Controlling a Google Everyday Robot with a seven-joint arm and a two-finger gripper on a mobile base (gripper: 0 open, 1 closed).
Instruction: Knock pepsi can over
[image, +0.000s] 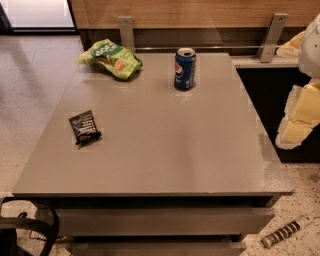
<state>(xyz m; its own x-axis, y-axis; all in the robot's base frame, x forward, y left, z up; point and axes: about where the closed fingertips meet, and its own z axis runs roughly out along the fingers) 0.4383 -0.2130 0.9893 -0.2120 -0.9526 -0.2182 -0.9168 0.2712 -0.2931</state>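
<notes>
Well left of what seems the hand (298, 118), the pepsi can (185, 69) stands upright.

On the table (165, 155) the pepsi can (185, 69) stands upright near the back, right of the middle. The snack bag (111, 59) lies to its left at the back corner, and the wrapper (85, 128) lies farther forward by the left edge. My claw (296, 122), as far as I can make out, hangs beyond the table's right side, well apart from the can.
</notes>
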